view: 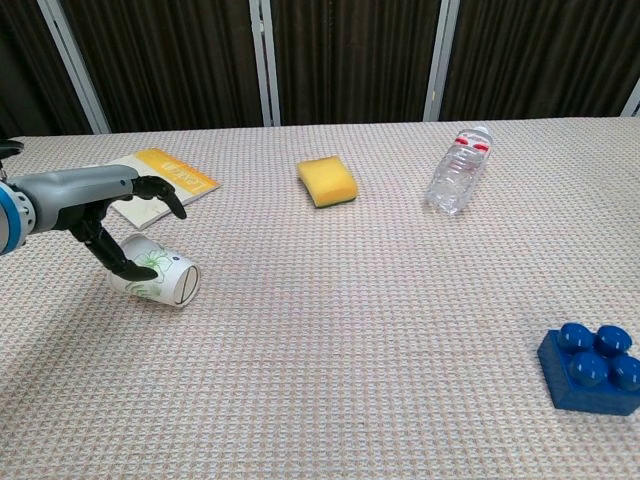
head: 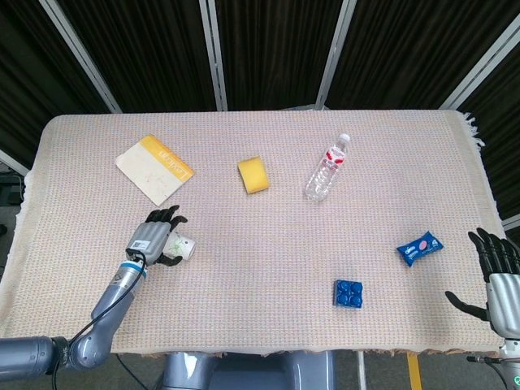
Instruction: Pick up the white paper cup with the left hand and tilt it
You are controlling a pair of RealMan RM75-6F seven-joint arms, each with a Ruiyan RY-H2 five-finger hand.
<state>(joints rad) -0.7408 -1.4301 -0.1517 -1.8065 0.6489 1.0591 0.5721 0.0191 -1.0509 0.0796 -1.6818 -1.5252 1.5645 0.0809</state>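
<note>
The white paper cup (head: 181,246) (view: 156,278), printed with a green flower, lies on its side on the woven cloth at the front left, its base turned to the right. My left hand (head: 153,240) (view: 112,215) arches over its mouth end; the fingers are spread and lifted off the cup, and the thumb sits low beside it. Whether the thumb touches the cup I cannot tell. My right hand (head: 497,276) hovers past the table's front right corner, fingers apart and holding nothing; only the head view shows it.
A yellow and white book (head: 154,168) (view: 160,178) lies just behind the left hand. A yellow sponge (head: 254,175) (view: 327,181) and a lying water bottle (head: 327,168) (view: 458,182) sit further back. A blue brick (head: 349,293) (view: 592,368) and a blue packet (head: 420,247) lie front right.
</note>
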